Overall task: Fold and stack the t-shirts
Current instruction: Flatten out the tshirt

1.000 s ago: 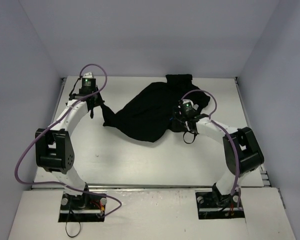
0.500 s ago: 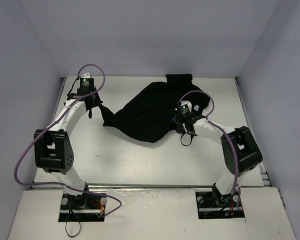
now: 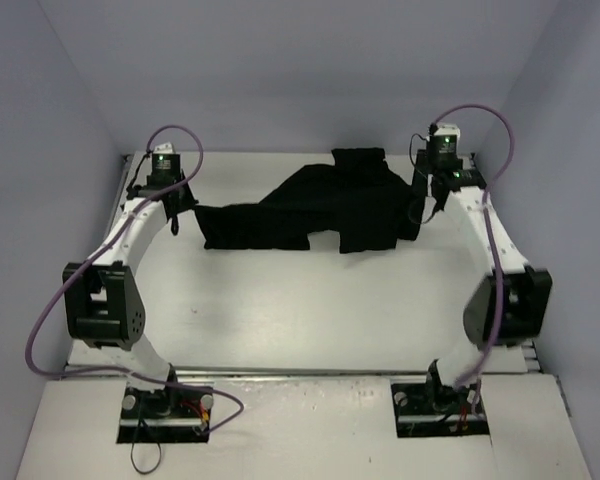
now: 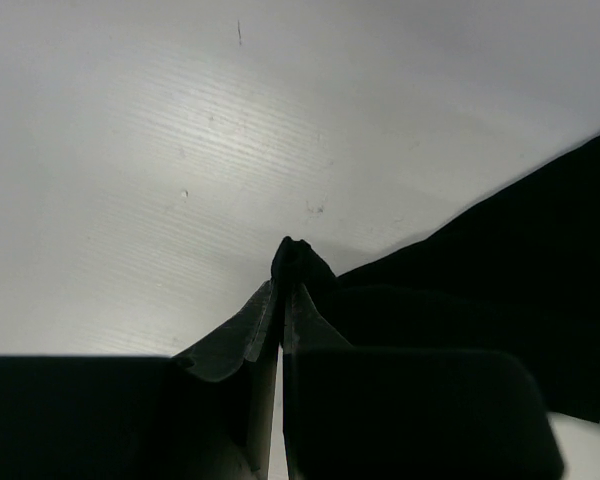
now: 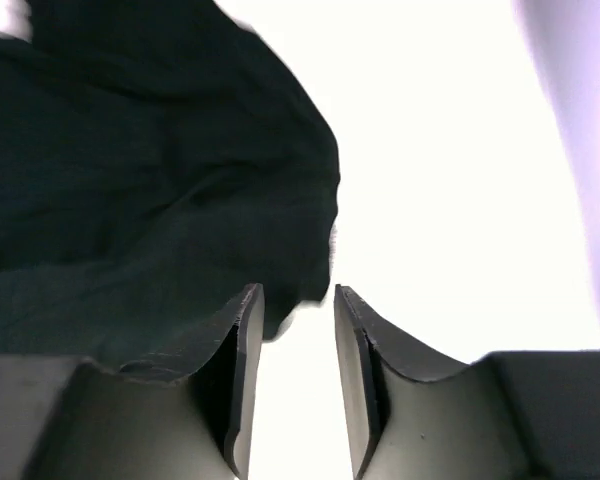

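My left gripper (image 4: 283,292) pinched closed on t-shirt (image 3: 330,205) edge; my right gripper (image 5: 298,300) parted, gripping nothing, at its other side.

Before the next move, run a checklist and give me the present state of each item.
1. Left gripper holding the t-shirt: ok, jaws shut on a pinch of its edge.
2. Right gripper holding the t-shirt: not ok, jaws open, the gap mostly over bare table, with the fabric edge beside one finger.
3. T-shirt spread flat: not ok, it lies bunched and creased between the two grippers.
4. T-shirt wholly on the table: cannot tell, its far part reaches the table's far edge in the top view.
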